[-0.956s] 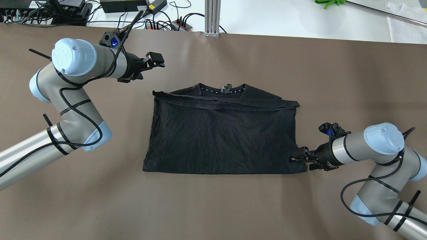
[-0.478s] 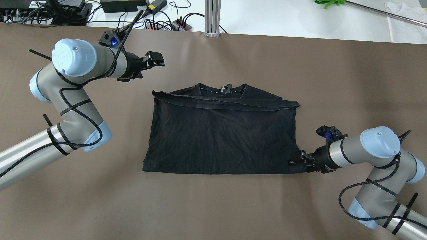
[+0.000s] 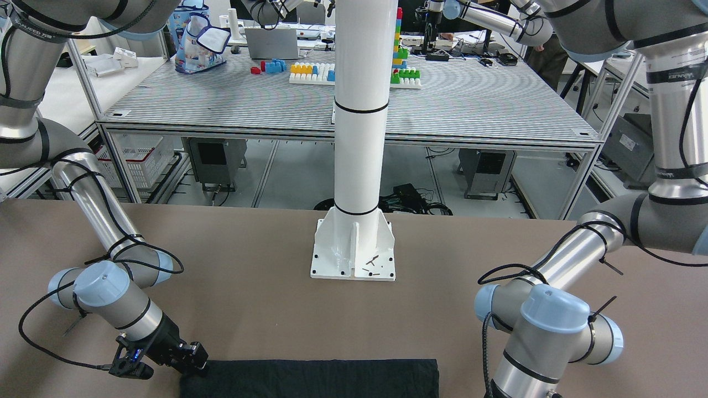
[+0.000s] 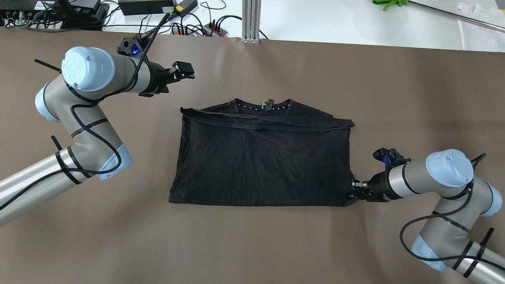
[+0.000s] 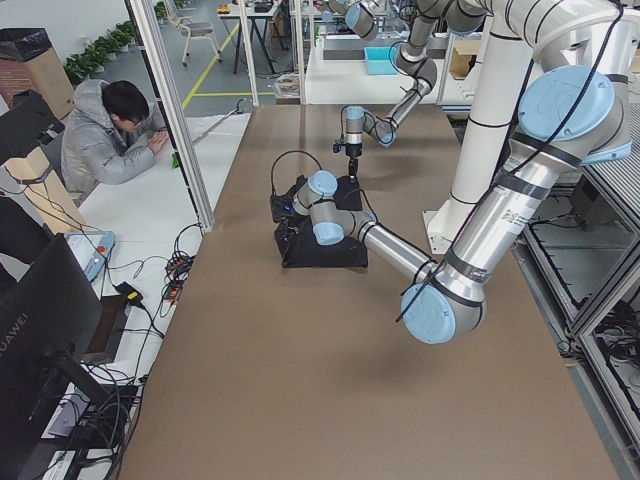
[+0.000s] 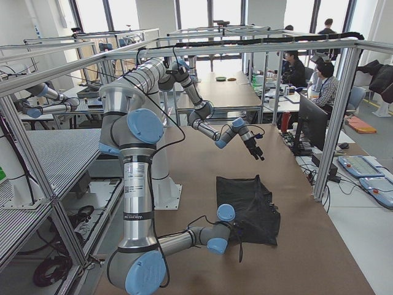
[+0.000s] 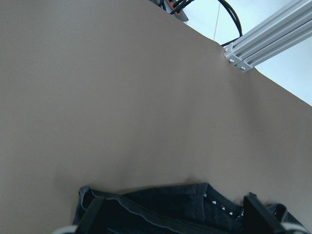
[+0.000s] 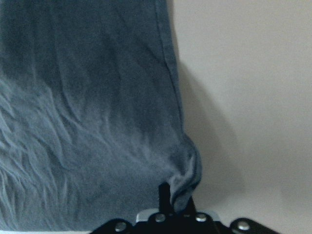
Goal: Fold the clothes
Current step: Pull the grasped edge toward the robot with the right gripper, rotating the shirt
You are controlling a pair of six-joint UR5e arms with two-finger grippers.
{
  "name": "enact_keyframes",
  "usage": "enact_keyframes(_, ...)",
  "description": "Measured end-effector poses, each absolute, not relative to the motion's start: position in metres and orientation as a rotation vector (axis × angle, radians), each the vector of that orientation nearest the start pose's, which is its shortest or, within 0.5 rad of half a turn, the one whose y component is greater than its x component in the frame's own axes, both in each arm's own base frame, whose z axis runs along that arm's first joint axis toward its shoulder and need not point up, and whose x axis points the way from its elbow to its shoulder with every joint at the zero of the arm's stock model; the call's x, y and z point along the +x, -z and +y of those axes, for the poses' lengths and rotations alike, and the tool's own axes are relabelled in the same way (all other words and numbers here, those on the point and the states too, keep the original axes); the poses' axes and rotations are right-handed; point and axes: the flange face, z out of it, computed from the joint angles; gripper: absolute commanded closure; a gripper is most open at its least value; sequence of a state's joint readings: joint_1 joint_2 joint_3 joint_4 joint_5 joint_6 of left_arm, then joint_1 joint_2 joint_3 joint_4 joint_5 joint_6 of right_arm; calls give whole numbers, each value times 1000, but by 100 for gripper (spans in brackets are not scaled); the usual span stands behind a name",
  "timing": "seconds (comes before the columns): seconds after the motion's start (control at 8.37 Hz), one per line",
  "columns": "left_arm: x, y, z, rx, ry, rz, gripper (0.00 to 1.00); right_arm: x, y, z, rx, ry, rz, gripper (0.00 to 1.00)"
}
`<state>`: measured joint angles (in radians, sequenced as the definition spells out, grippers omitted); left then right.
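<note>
The clothes (image 4: 262, 157) are one black garment lying folded flat in the middle of the brown table, collar at the far edge. My right gripper (image 4: 352, 193) is at its near right corner, shut on the fabric. The right wrist view shows that corner of the clothes (image 8: 97, 122) bunched up at the fingers (image 8: 164, 195). In the front view this gripper (image 3: 193, 367) sits at the end of the clothes (image 3: 310, 378). My left gripper (image 4: 185, 71) hangs open above bare table beyond the far left corner, holding nothing. Its fingers (image 7: 258, 214) stand wide apart.
A white pole's base plate (image 3: 354, 251) stands on the robot's side of the table. An aluminium post (image 4: 251, 21), cables and power strips (image 4: 189, 27) lie past the far edge. A white cloth (image 4: 481, 23) is at the back right. A person (image 5: 105, 135) sits at a side desk.
My right gripper has dropped to the near right corner and shut on it, and the corner's fabric is now gathered up. The left arm has barely moved.
</note>
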<state>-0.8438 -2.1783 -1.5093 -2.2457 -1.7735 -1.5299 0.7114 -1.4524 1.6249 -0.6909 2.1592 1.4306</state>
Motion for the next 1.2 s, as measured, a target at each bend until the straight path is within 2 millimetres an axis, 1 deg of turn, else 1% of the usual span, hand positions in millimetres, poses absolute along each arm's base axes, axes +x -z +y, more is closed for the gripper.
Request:
enact_keyframes(0.24, 382, -249, -601, 374, 566, 1189, 0, -371, -466, -422, -58, -181, -1157, 100)
enact_keyframes(0.36, 382, -250, -602, 377, 563, 1187, 0, -369, -454, -418, -56, -170, -1177, 100)
enact_keyframes(0.48, 381, -250, -603, 380, 563, 1186, 0, -363, -438, -407, -60, -147, -1206, 100)
enact_keyframes(0.6, 380, -251, -603, 381, 564, 1184, 0, -358, -420, -388, -83, -100, -1242, 100)
enact_keyframes(0.84, 378, -252, -603, 385, 561, 1183, 0, -340, -376, -347, -166, 25, -1328, 100)
enact_keyframes(0.96, 378, -252, -603, 386, 560, 1184, 0, -337, -357, -327, -205, 72, -1359, 100)
enact_keyframes(1.08, 377, -252, -603, 387, 560, 1184, 0, -340, -340, -307, -237, 114, -1383, 59)
enact_keyframes(1.2, 377, -252, -603, 387, 559, 1185, 0, -344, -327, -291, -255, 155, -1405, 6)
